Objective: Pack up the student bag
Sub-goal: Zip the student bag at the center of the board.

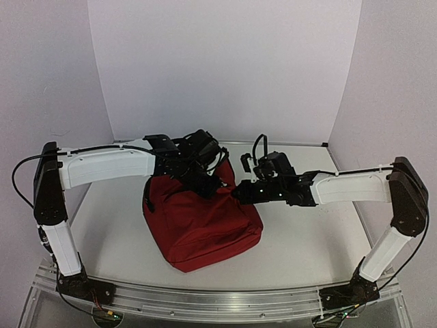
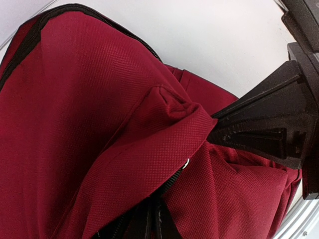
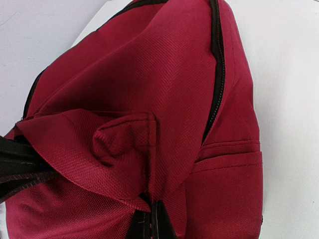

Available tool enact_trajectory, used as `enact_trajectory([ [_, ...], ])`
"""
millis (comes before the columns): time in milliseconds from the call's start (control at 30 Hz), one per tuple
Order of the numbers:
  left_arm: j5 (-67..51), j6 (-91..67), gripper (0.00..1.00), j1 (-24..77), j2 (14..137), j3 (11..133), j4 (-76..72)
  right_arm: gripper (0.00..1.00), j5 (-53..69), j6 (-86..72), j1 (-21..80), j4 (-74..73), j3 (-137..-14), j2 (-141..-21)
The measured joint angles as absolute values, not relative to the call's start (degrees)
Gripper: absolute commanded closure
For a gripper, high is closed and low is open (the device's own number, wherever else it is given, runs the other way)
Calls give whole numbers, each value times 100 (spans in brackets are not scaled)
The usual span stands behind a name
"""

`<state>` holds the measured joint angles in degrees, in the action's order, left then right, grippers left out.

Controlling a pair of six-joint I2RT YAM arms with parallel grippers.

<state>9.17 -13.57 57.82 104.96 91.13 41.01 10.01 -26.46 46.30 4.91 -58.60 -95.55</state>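
Note:
The student bag (image 1: 201, 222), a dark-red fabric backpack with black zips, stands at the table's middle. My left gripper (image 1: 208, 183) is at its top from the left and is shut on the pull of a black zip; its tips (image 2: 152, 221) show at the bottom of the left wrist view. My right gripper (image 1: 237, 194) reaches in from the right and is shut on the bag's top fold (image 3: 124, 144), its tips (image 3: 155, 221) pinching the cloth. The two grippers are close together; the right gripper shows black in the left wrist view (image 2: 269, 129). What is inside the bag is hidden.
The white table (image 1: 307, 239) lies around the bag, with white walls behind and at both sides. A metal rail (image 1: 218, 301) runs along the near edge by the arm bases. No other loose objects show.

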Motion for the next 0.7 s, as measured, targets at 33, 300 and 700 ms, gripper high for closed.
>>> enact_trajectory([
  [33,916,-1370,100,5782,10487,9109,4101,100,965,-2702,4624,492,-5850,-9555],
  [300,945,-1607,100,5808,10167,8776,4126,100,772,-3081,4520,512,-5705,-9494],
  [700,1302,-2128,100,5794,9513,8042,4268,100,658,-3158,4407,494,-5588,-9323],
])
